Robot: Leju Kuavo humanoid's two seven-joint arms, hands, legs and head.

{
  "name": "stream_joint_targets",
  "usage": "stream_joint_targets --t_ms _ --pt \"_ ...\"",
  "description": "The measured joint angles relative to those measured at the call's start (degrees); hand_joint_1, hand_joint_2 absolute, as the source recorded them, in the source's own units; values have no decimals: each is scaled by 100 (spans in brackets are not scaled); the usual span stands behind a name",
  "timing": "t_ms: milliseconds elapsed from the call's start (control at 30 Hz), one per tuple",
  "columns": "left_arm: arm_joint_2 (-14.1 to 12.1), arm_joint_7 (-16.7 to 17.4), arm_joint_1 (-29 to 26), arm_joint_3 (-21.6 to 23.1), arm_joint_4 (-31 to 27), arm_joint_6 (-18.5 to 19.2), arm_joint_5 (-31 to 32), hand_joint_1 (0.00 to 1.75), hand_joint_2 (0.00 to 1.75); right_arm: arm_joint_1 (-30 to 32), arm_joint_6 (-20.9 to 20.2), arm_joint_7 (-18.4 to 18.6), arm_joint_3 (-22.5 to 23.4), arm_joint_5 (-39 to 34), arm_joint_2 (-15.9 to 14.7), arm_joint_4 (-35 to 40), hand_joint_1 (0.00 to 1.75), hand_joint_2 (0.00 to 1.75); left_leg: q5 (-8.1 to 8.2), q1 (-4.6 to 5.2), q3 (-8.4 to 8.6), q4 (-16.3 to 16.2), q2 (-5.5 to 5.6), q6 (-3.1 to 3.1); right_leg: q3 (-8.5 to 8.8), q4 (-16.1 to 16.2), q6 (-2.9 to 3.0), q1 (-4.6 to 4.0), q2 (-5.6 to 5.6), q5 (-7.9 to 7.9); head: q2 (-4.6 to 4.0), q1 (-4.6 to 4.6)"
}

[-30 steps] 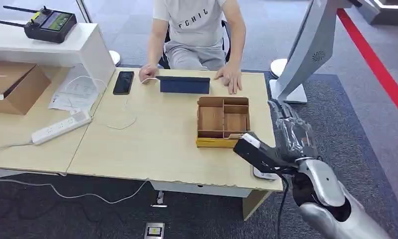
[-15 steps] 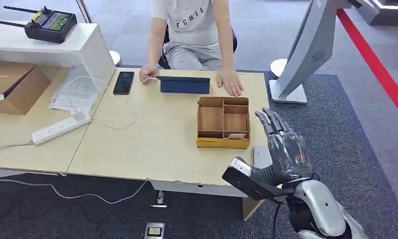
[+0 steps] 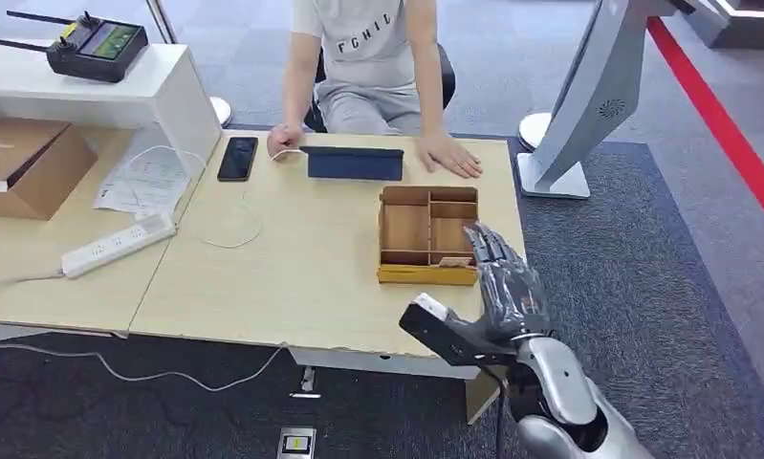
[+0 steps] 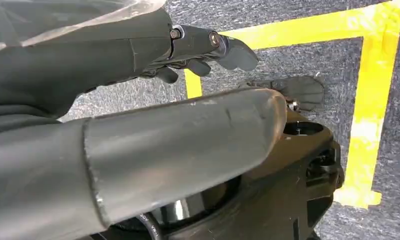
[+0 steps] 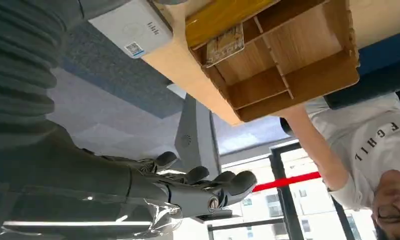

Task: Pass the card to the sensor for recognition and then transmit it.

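Right hand (image 3: pixel 505 282) open, empty, fingers spread near table's front right corner; card (image 5: pixel 224 44) in tray (image 3: pixel 404 273) looks thin, stiff, light — pinch its exposed edge.

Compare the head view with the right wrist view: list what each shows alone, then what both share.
Head view alone: the black phone, the white power strip and the cardboard box on the tables.
Right wrist view alone: the white sensor at the table edge.
Both: the wooden organizer, the card in it, the open right hand and the seated person.
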State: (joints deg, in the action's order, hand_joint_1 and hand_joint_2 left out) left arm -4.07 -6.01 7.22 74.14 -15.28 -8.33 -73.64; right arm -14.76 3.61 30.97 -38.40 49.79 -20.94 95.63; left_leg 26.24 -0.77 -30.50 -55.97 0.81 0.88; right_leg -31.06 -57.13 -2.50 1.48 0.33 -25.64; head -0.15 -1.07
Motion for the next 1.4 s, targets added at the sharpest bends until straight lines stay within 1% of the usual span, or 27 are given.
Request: stream_joint_targets --t_ms 200,500,667,833,933,1233,1300,1400 --pt "0 0 -1 0 7 -2 -2 0 0 -22 2 -28 0 -9 151 -278 0 175 0 0 -1 0 0 0 -1 0 0 0 0 0 0 0" --pt "0 111 -3 -4 35 -13 -98 0 0 -285 -63 -395 0 -33 396 -929 0 175 -1 0 0 0 0 1 0 0 0 0 0 0 0 0" --pt "50 120 -5 -13 44 -194 -103 0 0 -506 -42 -487 -7 72 505 -1320 0 175 -1 0 0 0 0 1 0 0 0 0 0 0 0 0" --pt "105 199 -5 -15 44 -276 -101 0 0 -752 81 -627 -68 52 642 -1836 0 175 -1 1 -1 0 0 1 -1 0 0 1 0 0 0 2" --pt "125 225 -6 -15 44 -354 -103 0 0 -869 186 -671 -125 -118 735 -2108 0 175 -1 0 -1 0 0 1 -1 0 0 0 0 0 0 0" --pt "188 306 -9 -20 44 -507 -124 0 0 -1083 264 -850 -275 -408 936 -2804 0 175 -1 0 -2 0 1 1 -1 0 0 0 0 0 0 0" --pt "197 313 -10 -46 44 -516 -164 0 0 -1147 360 -968 -306 -597 994 -3018 0 175 -1 0 -1 0 1 1 -2 0 0 0 0 1 0 2" --pt "214 297 -14 -92 44 -527 -199 0 0 -1241 483 -1010 -354 -595 1038 -3285 0 175 -1 0 -2 0 1 1 -1 0 0 0 -1 0 0 0"
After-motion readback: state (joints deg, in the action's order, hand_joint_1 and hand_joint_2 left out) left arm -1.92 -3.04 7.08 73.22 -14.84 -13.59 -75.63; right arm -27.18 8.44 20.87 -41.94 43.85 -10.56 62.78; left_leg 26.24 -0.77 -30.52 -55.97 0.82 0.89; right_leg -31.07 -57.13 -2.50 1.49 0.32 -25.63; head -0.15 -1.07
